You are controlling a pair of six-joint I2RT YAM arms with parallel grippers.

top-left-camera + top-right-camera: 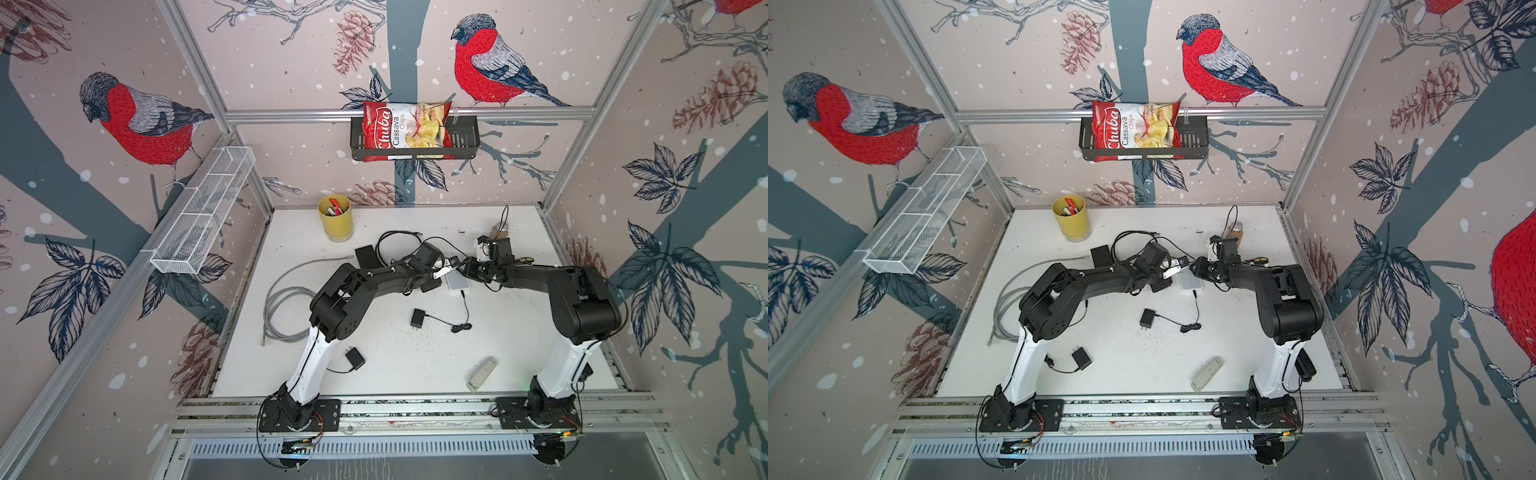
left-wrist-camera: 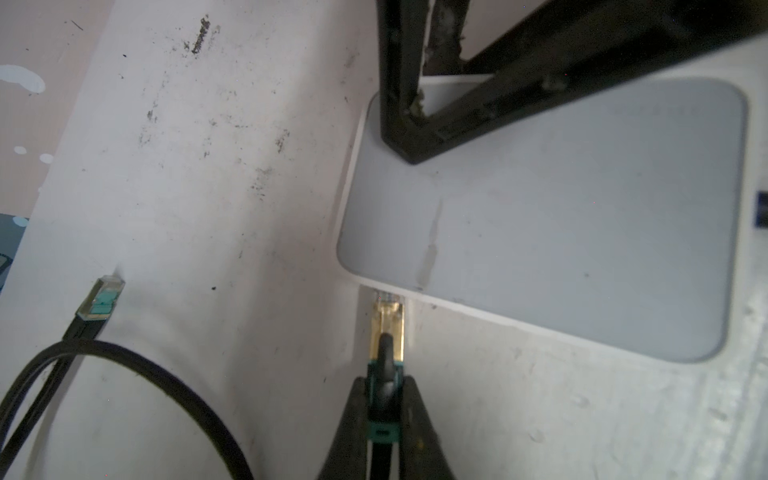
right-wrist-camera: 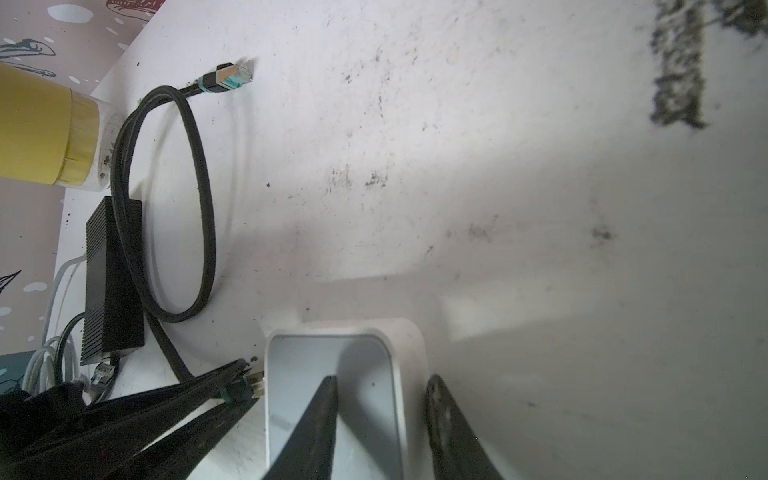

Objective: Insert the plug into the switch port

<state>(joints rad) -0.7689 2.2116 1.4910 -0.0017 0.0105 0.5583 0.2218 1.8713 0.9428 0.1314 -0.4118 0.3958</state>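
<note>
Gold-shelled plug (image 2: 387, 322), pinched by left end effector (image 2: 384, 399), seemingly enters smooth switch (image 2: 561, 216); right end effector (image 3: 380, 399) straddles it

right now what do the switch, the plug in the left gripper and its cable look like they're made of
Switch: smooth matte plastic by the look, pale grey top with a white rim and rounded corners.
Plug in the left gripper: clear moulded plastic with a gold, metal-looking shell and a teal boot.
Cable: black and round; its slightly rough surface suggests a braided jacket, though rubber cannot be ruled out.
</note>
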